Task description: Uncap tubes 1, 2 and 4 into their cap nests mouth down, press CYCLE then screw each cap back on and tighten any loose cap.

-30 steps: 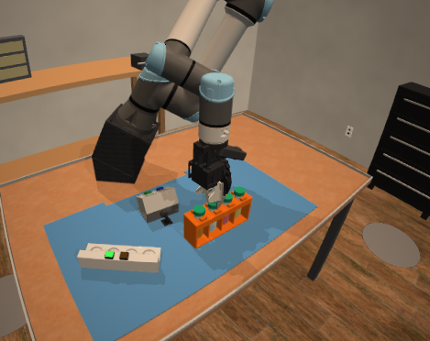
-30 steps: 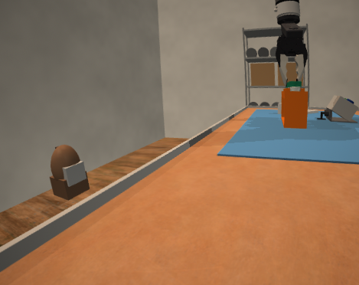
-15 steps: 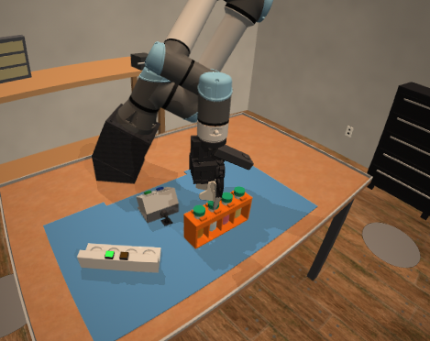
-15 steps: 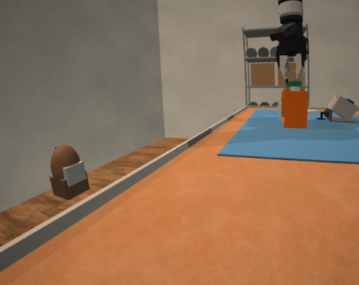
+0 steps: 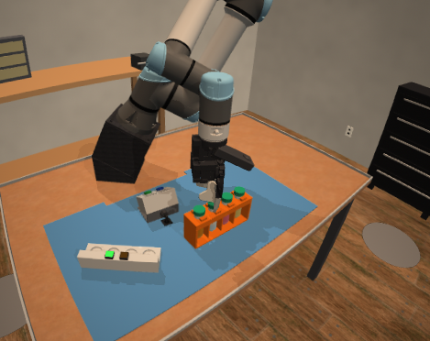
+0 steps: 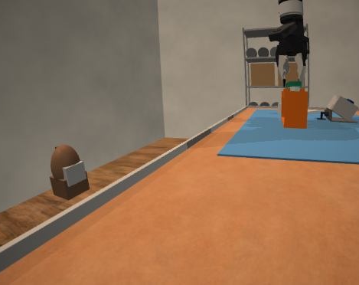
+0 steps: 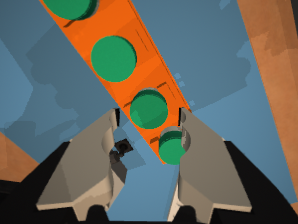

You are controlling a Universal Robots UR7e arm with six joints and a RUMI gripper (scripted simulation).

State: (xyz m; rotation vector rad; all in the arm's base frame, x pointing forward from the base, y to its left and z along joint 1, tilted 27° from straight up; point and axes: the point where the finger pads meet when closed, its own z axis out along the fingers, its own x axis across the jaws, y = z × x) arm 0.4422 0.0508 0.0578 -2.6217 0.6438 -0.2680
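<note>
My gripper is open, its fingers apart on either side of the tube 3 cap and around its height or a little above. The orange decapping station bears four green caps: tube 1, tube 2, tube 3 and tube 4. The white cap tray has empty nests; its green lamp is lit, its amber lamp dark. How tight the caps are cannot be told.
The grey key housing stands beside the station, with the green READY key and blue CYCLE key on top. A small black stand lies between housing and station.
</note>
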